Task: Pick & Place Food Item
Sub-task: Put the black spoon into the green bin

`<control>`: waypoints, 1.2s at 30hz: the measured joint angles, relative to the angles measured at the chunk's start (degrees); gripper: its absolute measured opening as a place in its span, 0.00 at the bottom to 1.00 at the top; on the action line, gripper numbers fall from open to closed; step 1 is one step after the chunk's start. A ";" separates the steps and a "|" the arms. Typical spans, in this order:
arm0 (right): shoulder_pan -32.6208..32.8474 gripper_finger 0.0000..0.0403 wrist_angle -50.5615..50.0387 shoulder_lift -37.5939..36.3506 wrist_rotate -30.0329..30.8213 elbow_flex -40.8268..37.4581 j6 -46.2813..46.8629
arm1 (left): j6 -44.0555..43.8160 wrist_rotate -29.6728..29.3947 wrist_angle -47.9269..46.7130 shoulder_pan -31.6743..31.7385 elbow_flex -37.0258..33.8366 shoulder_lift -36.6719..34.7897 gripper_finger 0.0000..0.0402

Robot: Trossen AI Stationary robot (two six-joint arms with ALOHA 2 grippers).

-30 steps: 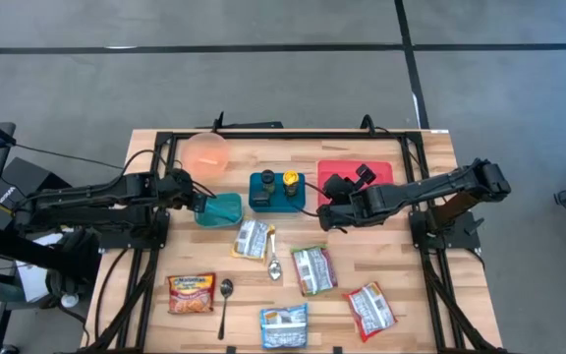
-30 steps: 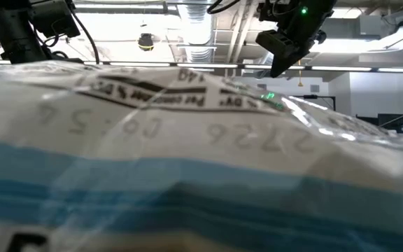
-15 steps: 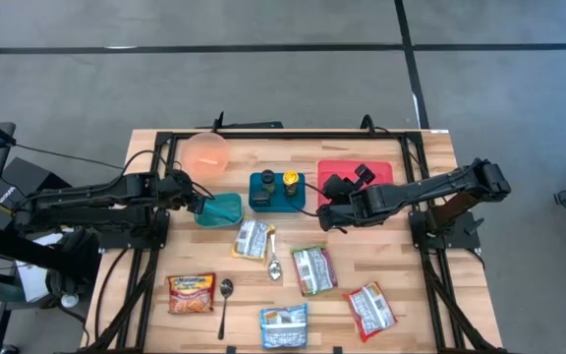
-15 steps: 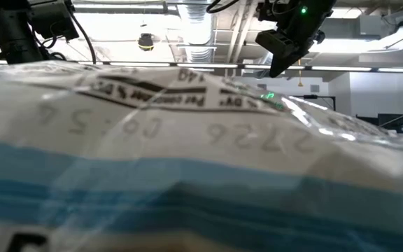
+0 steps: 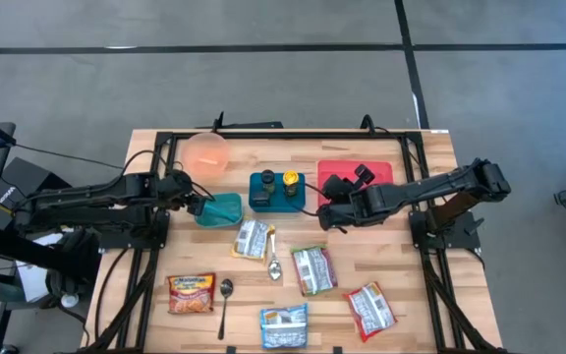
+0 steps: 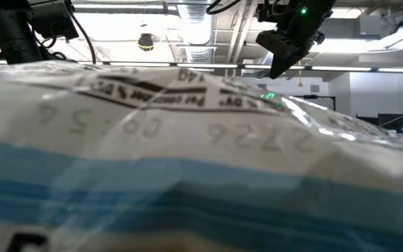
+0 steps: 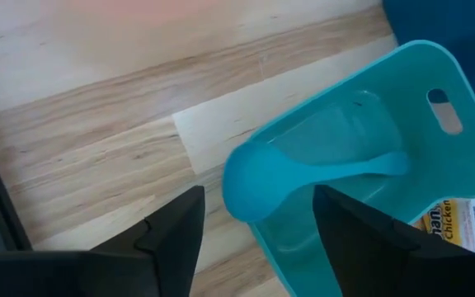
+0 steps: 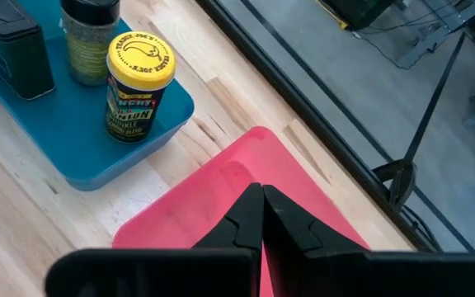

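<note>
A blue-and-white food packet (image 6: 187, 161) is lying right against the low camera and filling most of that view; in the high view the same packet (image 5: 284, 326) is sitting at the near edge of the wooden table (image 5: 430, 177). Beside it on the near part of the table, an orange ramen packet (image 5: 192, 293) is lying next to a spoon (image 5: 224, 300), and a red-and-white snack packet (image 5: 370, 308) is resting off toward the right arm's side.

Farther in, a green-edged packet (image 5: 313, 269) is lying near the table's middle, with a second spoon (image 5: 273, 264) just beside it and a foil chicken packet (image 5: 253, 239) touching that spoon's handle end.

Beyond those, the left gripper (image 5: 201, 203) is hovering at the rim of a teal container with a teal spoon in it. In the left wrist view its two dark fingers (image 7: 176, 233) are standing apart, straddling the rounded end of the teal spoon (image 7: 345, 157) without pressing on it, and nothing is held between them.

The right gripper (image 5: 330, 220) is hanging over the near edge of a red tray (image 5: 340, 171). In the right wrist view its fingertips (image 8: 261, 200) are pressing together with nothing between them, above the red tray (image 8: 221, 198).

Between the two arms, a blue tray (image 5: 275, 192) is holding a dark tin (image 8: 11, 49), a dark-capped spice jar (image 8: 87, 37) and a yellow-lidded seasoning jar (image 5: 290, 181). At the far side of the table, a pink bowl (image 5: 206, 151) is sitting behind the teal container.
</note>
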 joint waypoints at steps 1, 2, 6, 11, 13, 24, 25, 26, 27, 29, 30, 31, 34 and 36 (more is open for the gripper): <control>-0.15 0.00 0.00 0.00 0.00 0.00 -0.02 | 0.03 0.02 0.01 0.00 0.00 -0.21 0.55; -0.31 0.00 0.04 0.02 -0.07 0.00 -0.28 | 0.07 0.02 0.02 0.00 0.02 -0.54 0.54; -0.79 0.00 0.08 0.00 -1.19 -0.02 -0.88 | 0.13 0.04 0.02 0.00 0.07 -3.12 0.54; -0.81 0.00 0.07 0.00 -1.51 0.00 -0.87 | 0.13 0.11 -0.01 0.00 0.09 -6.83 0.54; -0.81 0.00 0.07 0.01 -1.53 0.00 -0.87 | 0.13 0.28 -0.01 0.00 0.09 -8.05 0.54; -0.81 0.00 0.07 0.01 -2.62 -0.01 -0.87 | 2.77 0.80 1.44 0.00 0.09 -13.01 0.51; -0.81 0.00 0.07 0.01 -2.65 -0.01 -0.87 | 3.26 0.94 2.17 0.00 0.09 -13.28 0.50; -0.81 0.00 0.07 0.00 -2.69 0.00 -0.87 | 4.28 1.10 3.17 0.00 0.09 -13.51 0.50; -0.81 0.00 0.07 0.00 -2.69 -0.01 -0.87 | 5.42 1.63 4.38 0.00 0.11 -13.70 0.50; -0.81 0.00 0.07 0.00 -2.69 0.00 -0.87 | 7.81 3.19 7.36 0.00 0.11 -13.71 0.49; -0.81 0.00 0.07 0.02 -2.71 0.00 -0.87 | 9.36 4.38 9.24 -0.03 0.11 -13.66 0.49; -0.81 0.00 0.07 0.02 -2.71 0.00 -0.87 | 10.84 5.60 11.11 -0.11 0.11 -13.53 0.49; -0.81 0.00 0.07 0.00 -2.75 -0.02 -0.87 | 14.20 9.75 17.30 -1.08 0.11 -13.50 0.48; -0.81 0.00 0.07 0.02 -2.78 -0.02 -0.87 | 15.75 12.35 21.14 -2.32 0.11 -13.48 0.47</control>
